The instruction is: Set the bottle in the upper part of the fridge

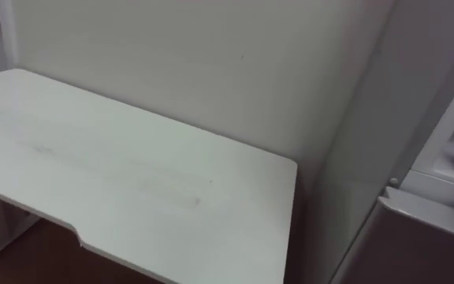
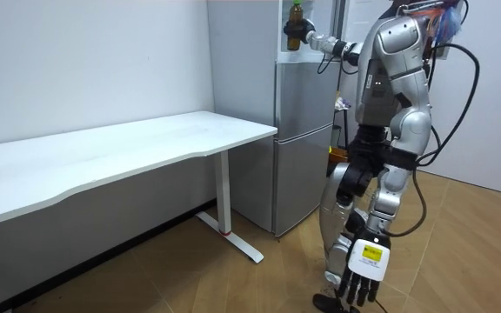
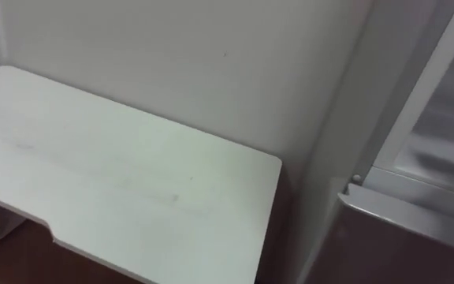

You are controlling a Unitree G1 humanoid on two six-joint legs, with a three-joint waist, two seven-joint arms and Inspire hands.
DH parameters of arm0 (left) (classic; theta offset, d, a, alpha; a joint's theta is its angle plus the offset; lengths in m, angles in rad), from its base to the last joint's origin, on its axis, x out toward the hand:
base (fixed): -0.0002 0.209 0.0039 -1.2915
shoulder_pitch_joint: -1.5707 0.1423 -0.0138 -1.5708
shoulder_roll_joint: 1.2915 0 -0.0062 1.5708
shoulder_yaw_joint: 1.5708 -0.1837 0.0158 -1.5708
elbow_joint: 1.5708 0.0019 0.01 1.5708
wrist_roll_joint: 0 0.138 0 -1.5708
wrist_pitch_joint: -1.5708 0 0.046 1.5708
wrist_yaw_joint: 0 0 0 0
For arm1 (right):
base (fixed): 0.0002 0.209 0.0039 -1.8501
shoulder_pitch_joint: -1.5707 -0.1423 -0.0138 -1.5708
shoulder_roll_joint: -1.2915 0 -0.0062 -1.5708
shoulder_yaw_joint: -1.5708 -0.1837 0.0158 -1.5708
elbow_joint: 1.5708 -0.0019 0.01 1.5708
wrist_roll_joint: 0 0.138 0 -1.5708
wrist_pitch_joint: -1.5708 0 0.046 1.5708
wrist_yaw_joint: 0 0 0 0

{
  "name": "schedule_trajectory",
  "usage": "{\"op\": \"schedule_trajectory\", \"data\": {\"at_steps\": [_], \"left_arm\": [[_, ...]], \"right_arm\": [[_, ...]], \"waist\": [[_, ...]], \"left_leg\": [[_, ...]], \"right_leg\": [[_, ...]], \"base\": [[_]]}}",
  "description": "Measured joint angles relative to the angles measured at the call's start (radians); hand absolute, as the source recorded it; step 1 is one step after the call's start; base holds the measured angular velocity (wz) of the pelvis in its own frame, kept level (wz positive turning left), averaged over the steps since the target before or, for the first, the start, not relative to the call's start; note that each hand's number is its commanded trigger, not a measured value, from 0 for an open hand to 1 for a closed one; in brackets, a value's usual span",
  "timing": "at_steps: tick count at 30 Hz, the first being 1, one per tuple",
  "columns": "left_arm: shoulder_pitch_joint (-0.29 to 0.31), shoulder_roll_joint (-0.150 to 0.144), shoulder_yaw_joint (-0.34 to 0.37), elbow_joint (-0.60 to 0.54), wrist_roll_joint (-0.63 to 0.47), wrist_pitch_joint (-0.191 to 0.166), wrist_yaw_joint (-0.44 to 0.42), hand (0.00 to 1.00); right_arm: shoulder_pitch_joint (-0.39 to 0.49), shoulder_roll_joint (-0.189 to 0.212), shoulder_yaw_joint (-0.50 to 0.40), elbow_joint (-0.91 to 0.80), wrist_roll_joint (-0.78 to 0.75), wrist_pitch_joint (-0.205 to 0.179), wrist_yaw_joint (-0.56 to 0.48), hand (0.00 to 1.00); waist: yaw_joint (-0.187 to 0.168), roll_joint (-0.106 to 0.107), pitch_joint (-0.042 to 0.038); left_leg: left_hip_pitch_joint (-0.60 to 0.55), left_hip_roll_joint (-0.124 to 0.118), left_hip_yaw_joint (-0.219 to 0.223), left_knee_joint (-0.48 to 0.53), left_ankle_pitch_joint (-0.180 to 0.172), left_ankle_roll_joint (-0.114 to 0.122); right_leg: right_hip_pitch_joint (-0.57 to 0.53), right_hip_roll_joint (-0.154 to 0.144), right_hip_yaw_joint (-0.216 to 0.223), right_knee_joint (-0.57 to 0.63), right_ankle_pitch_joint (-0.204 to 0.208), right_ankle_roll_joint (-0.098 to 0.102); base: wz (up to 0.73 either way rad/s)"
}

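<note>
Standing before the silver fridge (image 2: pixel 303 148), which sits just beside the white desk's (image 2: pixel 146 143) end, the robot holds its right hand (image 2: pixel 295 36) curled round the upright dark bottle (image 2: pixel 296 12) at the open upper compartment's front edge (the left hand (image 2: pixel 364 271) hangs low, fingers loosely straight).

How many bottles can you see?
1. The bottle is held up in the robot's right hand, at the top part of the fridge. Others may be hidden inside the fridge.
</note>
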State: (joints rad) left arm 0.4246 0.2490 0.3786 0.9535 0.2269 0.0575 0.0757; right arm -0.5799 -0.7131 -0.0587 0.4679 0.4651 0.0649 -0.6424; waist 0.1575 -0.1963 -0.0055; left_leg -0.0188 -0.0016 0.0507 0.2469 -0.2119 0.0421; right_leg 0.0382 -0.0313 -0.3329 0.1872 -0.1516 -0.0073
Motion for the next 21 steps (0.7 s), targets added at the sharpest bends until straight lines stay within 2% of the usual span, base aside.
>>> {"op": "schedule_trajectory", "data": {"at_steps": [2, 5, 7, 10, 12, 14, 15, 19, 21], "left_arm": [[-0.002, 0.007, 0.000, -0.015, 0.000, 0.001, 0.001, 0.00], [-0.002, 0.011, -0.001, -0.032, 0.001, 0.002, 0.004, 0.00], [-0.004, 0.014, -0.002, -0.031, 0.001, 0.002, 0.009, 0.00], [-0.003, 0.014, -0.023, -0.032, -0.001, 0.006, 0.030, 0.00], [-0.003, 0.014, -0.044, -0.032, -0.002, 0.006, 0.031, 0.00], [-0.008, 0.014, -0.056, -0.037, -0.016, 0.007, 0.033, 0.00], [-0.009, 0.014, -0.059, -0.041, -0.019, 0.007, 0.035, 0.00], [-0.014, 0.014, -0.085, -0.065, -0.019, 0.009, 0.051, 0.00], [-0.018, 0.015, -0.095, -0.072, -0.022, 0.008, 0.053, 0.00]], "right_arm": [[-0.032, -0.008, 0.021, 0.019, 0.002, 0.000, 0.000, 1.00], [-0.049, -0.009, 0.038, 0.034, 0.002, -0.005, 0.000, 1.00], [-0.052, -0.009, 0.040, 0.036, 0.002, -0.005, 0.000, 1.00], [-0.059, -0.009, 0.040, 0.039, 0.005, -0.007, -0.025, 1.00], [-0.072, -0.009, 0.042, 0.048, 0.015, -0.009, -0.042, 1.00], [-0.074, -0.009, 0.049, 0.063, 0.017, -0.035, -0.070, 1.00], [-0.077, -0.009, 0.049, 0.065, 0.018, -0.042, -0.076, 1.00], [-0.138, -0.009, 0.063, 0.125, 0.018, -0.072, -0.102, 1.00], [-0.157, -0.009, 0.076, 0.146, 0.016, -0.099, -0.103, 1.00]], "waist": [[0.007, 0.006, 0.0024], [0.015, 0.008, 0.0003], [0.021, 0.017, 0.0068], [0.036, 0.026, 0.0094], [0.043, 0.035, 0.0067], [0.060, 0.045, 0.0018], [0.065, 0.046, 0.0020], [0.071, 0.060, 0.0107], [0.070, 0.069, 0.0147]], "left_leg": [[-0.023, 0.004, -0.002, 0.019, -0.002, -0.001], [-0.043, 0.005, -0.013, 0.036, -0.004, -0.002], [-0.049, 0.004, -0.020, 0.041, -0.005, -0.002], [-0.059, 0.004, -0.029, 0.046, -0.005, -0.002], [-0.064, 0.004, -0.031, 0.048, -0.005, -0.002], [-0.083, 0.005, -0.037, 0.060, -0.006, -0.002], [-0.088, 0.005, -0.038, 0.062, -0.006, -0.002], [-0.124, 0.009, -0.041, 0.085, -0.006, -0.003], [-0.139, 0.011, -0.042, 0.095, -0.007, -0.003]], "right_leg": [[-0.011, 0.004, -0.002, -0.002, 0.004, -0.006], [-0.018, 0.006, -0.007, -0.001, 0.005, -0.009], [-0.018, 0.006, -0.019, -0.001, 0.006, -0.009], [-0.020, 0.005, -0.026, -0.001, 0.006, -0.009], [-0.023, 0.005, -0.027, -0.001, 0.006, -0.009], [-0.034, 0.005, -0.031, 0.000, 0.006, -0.009], [-0.037, 0.005, -0.033, 0.000, 0.006, -0.010], [-0.061, 0.006, -0.041, 0.002, 0.012, -0.020], [-0.072, 0.004, -0.050, 0.003, 0.016, -0.024]], "base": [[0.04], [0.09], [0.15], [0.10], [0.04], [0.10], [0.07], [0.02], [0.00]]}}
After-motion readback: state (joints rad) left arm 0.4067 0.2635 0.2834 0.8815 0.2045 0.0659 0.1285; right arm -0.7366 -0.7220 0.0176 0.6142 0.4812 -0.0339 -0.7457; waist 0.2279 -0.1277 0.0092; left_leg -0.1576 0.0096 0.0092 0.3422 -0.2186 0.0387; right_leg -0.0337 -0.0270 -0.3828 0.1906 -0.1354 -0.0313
